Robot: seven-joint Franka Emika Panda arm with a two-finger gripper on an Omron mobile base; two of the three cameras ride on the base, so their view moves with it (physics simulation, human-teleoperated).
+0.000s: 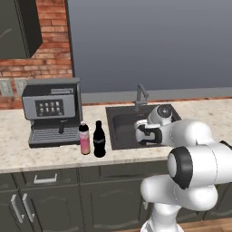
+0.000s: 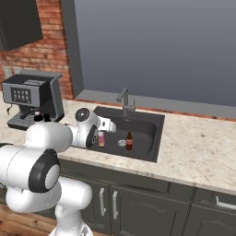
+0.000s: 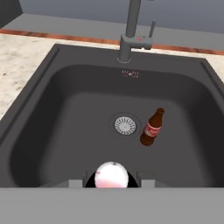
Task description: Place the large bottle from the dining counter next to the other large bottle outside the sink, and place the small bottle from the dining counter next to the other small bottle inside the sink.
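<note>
Brown bottle (image 3: 152, 128) beside drain (image 3: 125, 125)

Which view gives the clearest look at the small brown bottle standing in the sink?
The hand view: the small brown bottle shows whole beside the drain. The right base view shows it smaller, from the side. In the left base view the arm blocks that part of the sink.

No wording, brand or number can be read anywhere. The small brown bottle (image 3: 152, 128) standing in the sink (image 3: 52, 109) carries a red-and-white label, but whatever is printed on it is too small and blurred to make out. The coffee machine (image 1: 52, 111) on the counter (image 1: 13, 136) has a dark panel of pale square icons, none of them legible as signs or figures.
</note>
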